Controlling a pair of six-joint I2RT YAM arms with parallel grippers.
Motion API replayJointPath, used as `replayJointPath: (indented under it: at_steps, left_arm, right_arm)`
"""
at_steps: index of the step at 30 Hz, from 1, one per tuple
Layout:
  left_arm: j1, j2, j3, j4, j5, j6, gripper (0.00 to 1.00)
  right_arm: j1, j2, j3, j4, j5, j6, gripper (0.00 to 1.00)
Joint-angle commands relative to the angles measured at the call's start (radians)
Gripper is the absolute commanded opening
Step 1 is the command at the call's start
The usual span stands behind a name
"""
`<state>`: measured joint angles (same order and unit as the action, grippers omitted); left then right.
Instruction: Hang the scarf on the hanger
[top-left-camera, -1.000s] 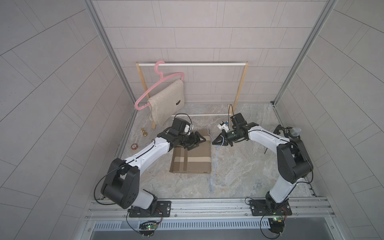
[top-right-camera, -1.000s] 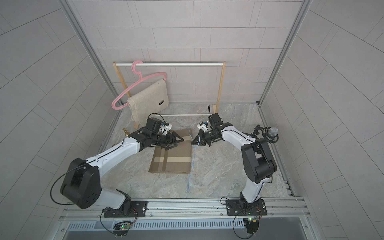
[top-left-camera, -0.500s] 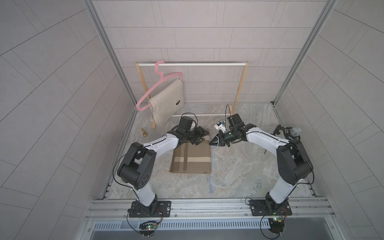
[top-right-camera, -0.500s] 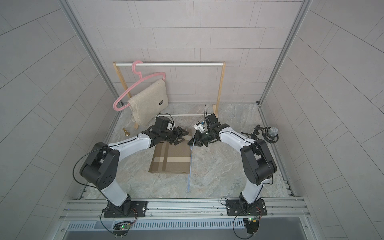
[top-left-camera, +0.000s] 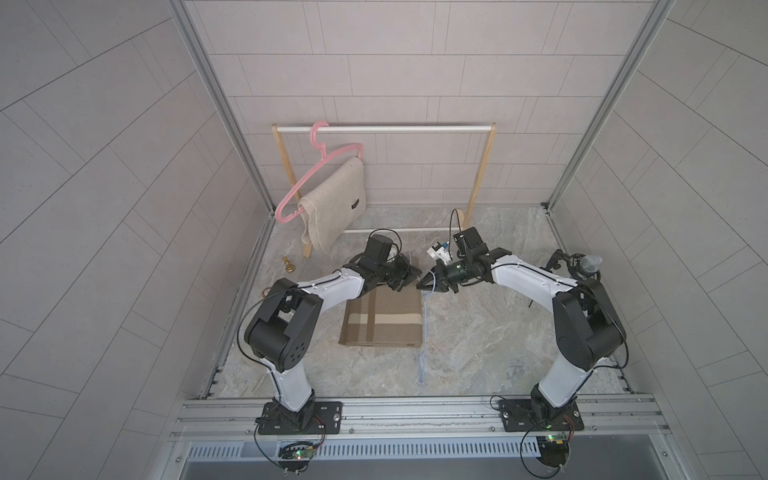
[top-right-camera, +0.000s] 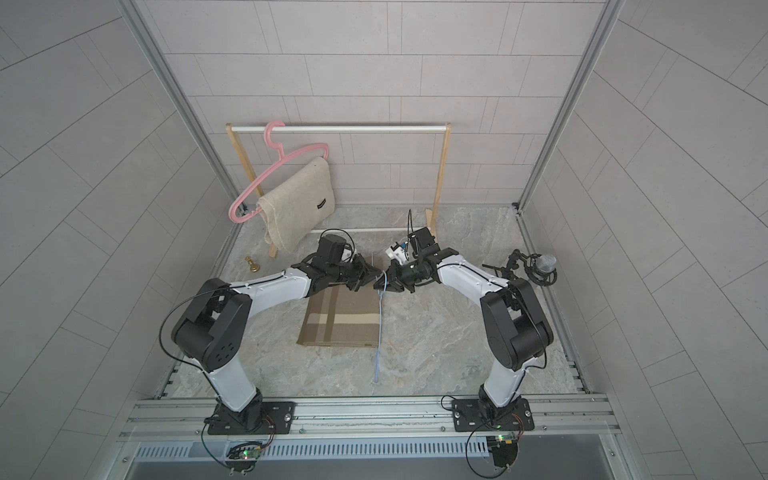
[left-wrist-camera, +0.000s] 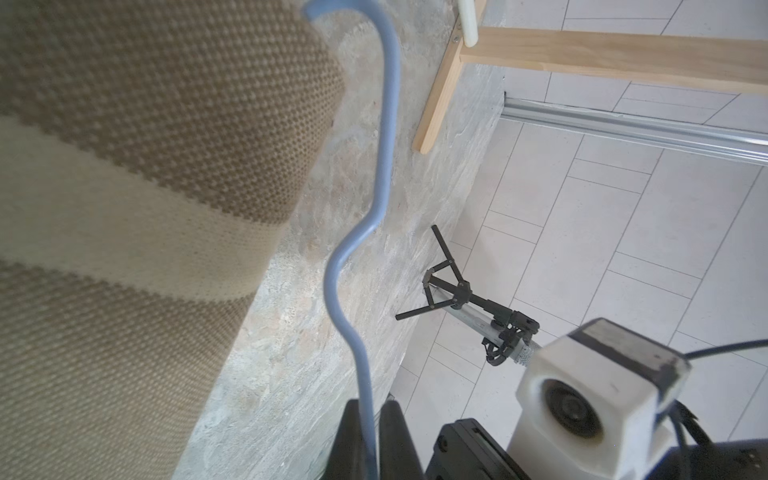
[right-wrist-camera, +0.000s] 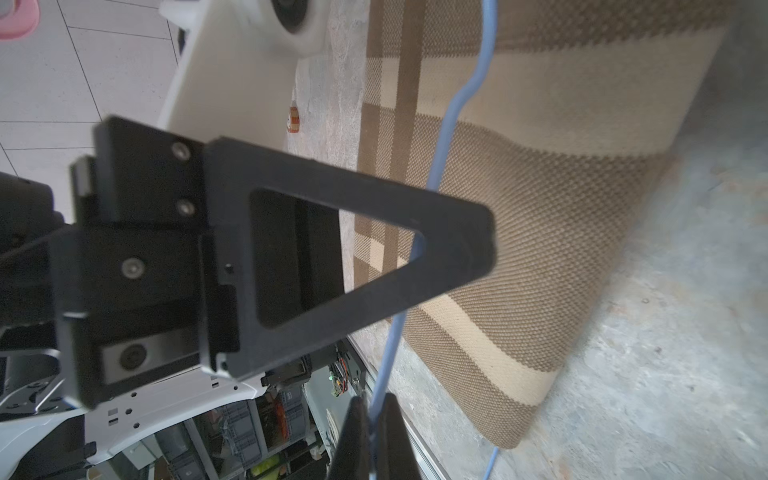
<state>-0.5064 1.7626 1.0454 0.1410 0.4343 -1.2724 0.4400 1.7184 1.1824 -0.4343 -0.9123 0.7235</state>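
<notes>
Scarf (top-left-camera: 380, 320), brown with cream stripes: lay folded flat near the middle of the tabletop (top-left-camera: 498, 332), a little toward its left edge, not yet on any hanger.

Brass piece (top-left-camera: 287, 266), small: stood by the left edge, well apart from the work and apparently no part of it.

Pink hanger (top-left-camera: 301, 185): hung tilted from the left end of the rack rail (top-left-camera: 415, 129) along the back edge, carrying a beige cloth (top-left-camera: 332, 203). Already occupied, so judged not the one for this job.

Left gripper (left-wrist-camera: 369, 440): reached over the scarf's far right corner, jaws closed on the blue hanger (left-wrist-camera: 388, 124) near its far end.

Blue hanger, thin wire: lay just beside the scarf's right edge and ran past it toward the front edge, its far end taken up between the two arms.

Right gripper (right-wrist-camera: 372, 432): jaws likewise pinched shut on the same wire, almost tip to tip with the left. Judged a two-point hold, either to steady a springy wire or to pass it between arms before the scarf is threaded.

Microphone (top-left-camera: 590, 264): on a stand by the right edge, clear of both grippers.
</notes>
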Motion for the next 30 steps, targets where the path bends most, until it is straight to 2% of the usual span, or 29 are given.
replayJointPath:
  at_steps: [1,5,9,14,18,20,25,28,30]
  left_arm:
    - [-0.004,-0.014,-0.003,0.022,-0.019,0.019,0.00]
    - [-0.004,-0.022,-0.014,0.019,-0.023,0.021,0.00]
    - [-0.004,-0.028,-0.022,0.022,-0.027,0.014,0.00]
    - [-0.004,-0.049,-0.039,0.031,-0.071,-0.027,0.00]
    - [-0.004,-0.068,-0.044,0.046,-0.131,-0.075,0.00]
    - [-0.004,-0.068,-0.036,0.047,-0.151,-0.089,0.00]
    - [-0.004,-0.023,-0.001,0.073,-0.159,-0.136,0.00]
    - [-0.004,0.013,0.035,0.082,-0.158,-0.154,0.00]
    - [-0.004,0.039,0.063,0.086,-0.152,-0.162,0.00]
  right_arm:
    - [-0.024,-0.049,-0.001,0.003,0.064,-0.007,0.11]
    - [-0.072,-0.077,0.005,-0.027,0.087,-0.027,0.26]
    - [-0.119,-0.130,0.005,-0.117,0.169,-0.086,0.42]
    - [-0.133,-0.245,-0.016,-0.221,0.324,-0.156,0.54]
    - [-0.118,-0.422,-0.127,-0.231,0.460,-0.156,0.60]
    - [-0.080,-0.528,-0.195,-0.205,0.544,-0.150,0.64]
    - [0.094,-0.766,-0.406,-0.038,0.718,-0.077,0.70]
    - [0.205,-0.836,-0.503,0.092,0.808,-0.050,0.71]
    - [0.285,-0.827,-0.533,0.151,0.872,-0.063,0.72]
